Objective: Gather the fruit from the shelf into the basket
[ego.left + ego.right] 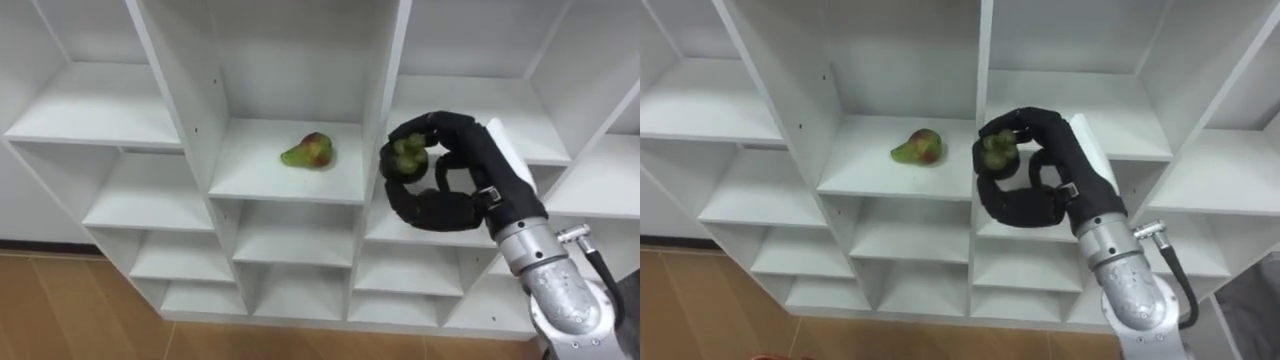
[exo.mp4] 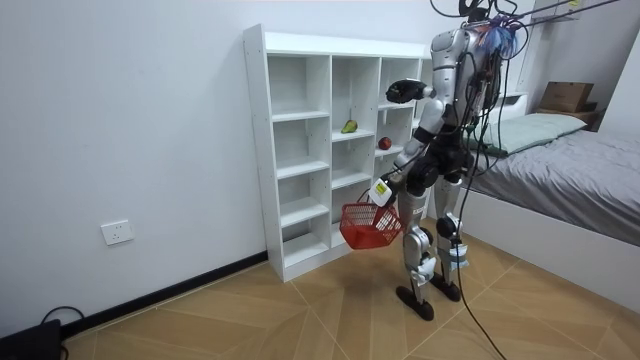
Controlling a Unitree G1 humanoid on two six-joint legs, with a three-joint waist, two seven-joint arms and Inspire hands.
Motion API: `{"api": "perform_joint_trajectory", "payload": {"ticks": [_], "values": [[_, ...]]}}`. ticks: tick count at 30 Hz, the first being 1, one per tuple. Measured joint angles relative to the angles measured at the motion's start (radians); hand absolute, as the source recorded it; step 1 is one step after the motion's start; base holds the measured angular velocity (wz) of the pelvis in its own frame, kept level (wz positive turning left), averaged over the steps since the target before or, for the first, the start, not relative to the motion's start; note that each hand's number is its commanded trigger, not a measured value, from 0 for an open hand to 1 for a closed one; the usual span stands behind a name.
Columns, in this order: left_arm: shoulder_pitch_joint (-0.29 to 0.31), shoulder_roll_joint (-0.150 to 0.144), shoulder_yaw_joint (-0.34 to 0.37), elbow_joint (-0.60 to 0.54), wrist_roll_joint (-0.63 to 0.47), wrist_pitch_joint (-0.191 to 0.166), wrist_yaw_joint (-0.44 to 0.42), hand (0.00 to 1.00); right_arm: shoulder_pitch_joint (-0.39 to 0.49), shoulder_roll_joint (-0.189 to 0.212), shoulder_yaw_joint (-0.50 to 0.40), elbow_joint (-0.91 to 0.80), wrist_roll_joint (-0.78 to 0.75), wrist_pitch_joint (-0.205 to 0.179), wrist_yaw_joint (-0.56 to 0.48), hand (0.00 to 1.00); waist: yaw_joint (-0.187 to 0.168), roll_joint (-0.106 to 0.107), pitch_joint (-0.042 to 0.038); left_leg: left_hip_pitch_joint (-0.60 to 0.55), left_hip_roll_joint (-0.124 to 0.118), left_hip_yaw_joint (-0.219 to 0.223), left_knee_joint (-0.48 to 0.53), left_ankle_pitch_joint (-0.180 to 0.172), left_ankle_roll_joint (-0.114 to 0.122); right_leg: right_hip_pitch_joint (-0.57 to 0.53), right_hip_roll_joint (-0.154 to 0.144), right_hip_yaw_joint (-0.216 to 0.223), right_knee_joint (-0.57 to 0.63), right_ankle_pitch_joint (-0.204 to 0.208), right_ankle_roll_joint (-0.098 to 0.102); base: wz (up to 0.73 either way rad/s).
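Clamping a small dark fruit with a green top [image 1: 407,155], the black right hand [image 1: 484,162] hovers before the white shelved closet [image 1: 90,110]. The left hand [image 2: 382,191] clutches a red mesh basket [image 2: 368,228] by its handle.

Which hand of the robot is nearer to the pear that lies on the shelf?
Right. The right hand, shut on a dark fruit with a green top, is raised just right of the pear. The left hand hangs low at the hip, holding the red basket.
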Motion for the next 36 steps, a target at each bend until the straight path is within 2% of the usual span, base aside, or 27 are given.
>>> {"api": "perform_joint_trajectory", "payload": {"ticks": [10,16,20,22,24,29,36], "values": [[-0.061,-0.001,-0.012,-0.002,-0.001,0.000,-0.011,1.00,-0.001,0.024,0.020,0.001,-0.074,0.000,0.039,1.00,0.002,-0.007,-0.0015,-0.028,0.004,0.007,0.004,0.001,0.000,-0.031,0.002,0.002,0.005,0.002,-0.003,-0.02],[-0.099,-0.003,-0.088,-0.045,-0.038,0.001,-0.009,1.00,-0.004,0.023,0.081,0.048,-0.115,0.002,-0.001,1.00,-0.001,-0.009,0.0000,-0.038,0.007,0.014,0.001,0.000,0.000,-0.045,0.003,0.002,0.007,0.002,-0.003,-0.03],[-0.151,-0.010,-0.143,-0.060,-0.038,0.000,-0.010,1.00,-0.020,0.030,0.120,0.136,-0.115,0.006,-0.007,1.00,0.003,-0.019,0.0057,-0.054,0.009,0.015,0.005,0.001,-0.002,-0.064,0.004,0.001,0.018,0.003,-0.004,0.00],[-0.157,-0.010,-0.157,-0.070,-0.038,0.000,-0.010,1.00,-0.021,0.030,0.138,0.160,-0.114,0.005,-0.022,1.00,0.001,-0.026,0.0094,-0.059,0.009,0.015,0.007,0.001,-0.002,-0.068,0.004,0.000,0.018,0.003,-0.004,0.00],[-0.160,-0.010,-0.175,-0.076,-0.038,0.000,-0.011,1.00,-0.021,0.030,0.149,0.208,-0.114,0.006,-0.030,1.00,0.002,-0.038,0.0039,-0.074,0.008,0.016,0.009,0.001,-0.002,-0.081,0.003,-0.001,0.018,0.003,-0.004,0.00],[-0.167,-0.009,-0.184,-0.098,-0.038,0.000,-0.010,1.00,-0.038,0.029,0.176,0.251,-0.162,0.006,-0.066,1.00,0.002,-0.040,0.0045,-0.096,0.008,0.014,0.023,0.001,-0.002,-0.100,0.004,0.001,0.017,0.003,-0.004,0.01],[-0.230,-0.009,-0.189,-0.166,-0.038,-0.002,-0.010,1.00,-0.092,0.034,0.200,0.368,-0.192,0.006,-0.140,1.00,0.003,-0.038,0.0048,-0.177,0.009,0.001,0.042,0.006,-0.006,-0.166,0.004,-0.020,0.020,0.009,-0.013,0.07]]}}
